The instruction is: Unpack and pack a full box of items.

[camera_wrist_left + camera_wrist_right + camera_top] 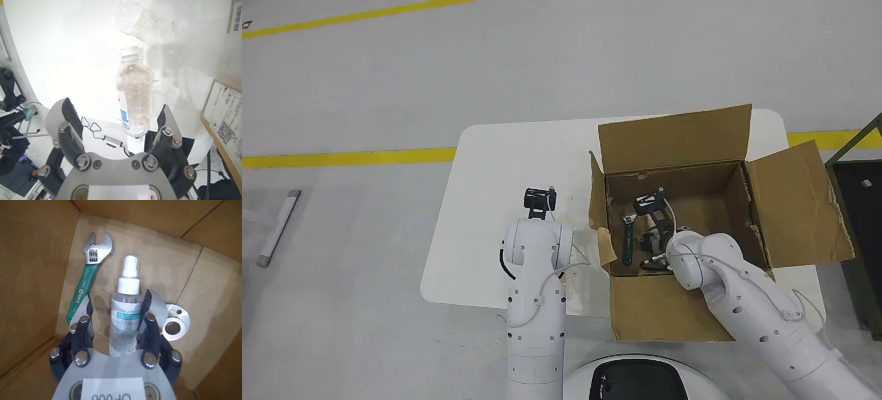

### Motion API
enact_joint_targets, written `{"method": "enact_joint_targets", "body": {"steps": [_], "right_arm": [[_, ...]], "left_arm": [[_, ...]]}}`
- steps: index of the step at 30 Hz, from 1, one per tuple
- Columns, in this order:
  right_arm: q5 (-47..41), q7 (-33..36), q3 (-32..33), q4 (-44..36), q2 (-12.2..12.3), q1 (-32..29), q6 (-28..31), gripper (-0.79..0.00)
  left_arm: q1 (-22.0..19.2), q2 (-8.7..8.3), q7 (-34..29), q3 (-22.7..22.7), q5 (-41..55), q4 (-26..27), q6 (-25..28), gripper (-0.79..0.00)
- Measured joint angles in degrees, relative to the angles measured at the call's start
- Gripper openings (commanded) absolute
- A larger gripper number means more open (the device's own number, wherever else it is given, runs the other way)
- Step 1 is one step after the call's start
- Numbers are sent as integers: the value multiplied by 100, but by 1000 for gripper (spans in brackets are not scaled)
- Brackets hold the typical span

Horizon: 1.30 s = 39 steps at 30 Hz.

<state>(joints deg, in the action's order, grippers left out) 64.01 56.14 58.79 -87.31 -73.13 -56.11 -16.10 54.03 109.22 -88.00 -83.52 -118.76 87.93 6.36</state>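
While inside box [37, 256], wrench [88, 283] beside sprayer [124, 317]

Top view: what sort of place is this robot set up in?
Probably a workshop hall or robot test lab, not a home: a grey floor marked with yellow lines, a lone white table bearing a cardboard box, and a power adapter with cables lying on the floor.

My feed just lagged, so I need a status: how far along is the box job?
Done so far, apparently: a water bottle and a clear bag lie on the table. In hand: nothing gripped; the right gripper stands open astride the spray bottle in the box, the left gripper open above the water bottle. Remaining: spray bottle, wrench and metal flange on the box floor.
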Motion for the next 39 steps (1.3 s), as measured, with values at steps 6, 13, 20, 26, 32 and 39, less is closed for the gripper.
{"method": "enact_joint_targets", "body": {"steps": [6,13,20,26,32,39], "right_arm": [[-20,22,17,43,-25,0,45,-659],[-107,-115,132,-49,-38,-49,111,-785],[-528,-450,565,-603,-15,-266,144,-785],[-1263,-1443,1388,-1604,72,-852,795,-785],[-2887,-2170,2321,-2165,97,-1500,1369,-785],[-5657,-2520,2984,-1909,62,-1825,2150,-785]], "left_arm": [[0,0,0,0,0,0,0,0],[0,0,0,0,0,0,0,0],[0,0,0,0,0,0,0,0],[0,0,0,0,0,0,0,0],[0,0,0,0,0,0,0,0],[0,0,0,0,0,0,0,0]]}}
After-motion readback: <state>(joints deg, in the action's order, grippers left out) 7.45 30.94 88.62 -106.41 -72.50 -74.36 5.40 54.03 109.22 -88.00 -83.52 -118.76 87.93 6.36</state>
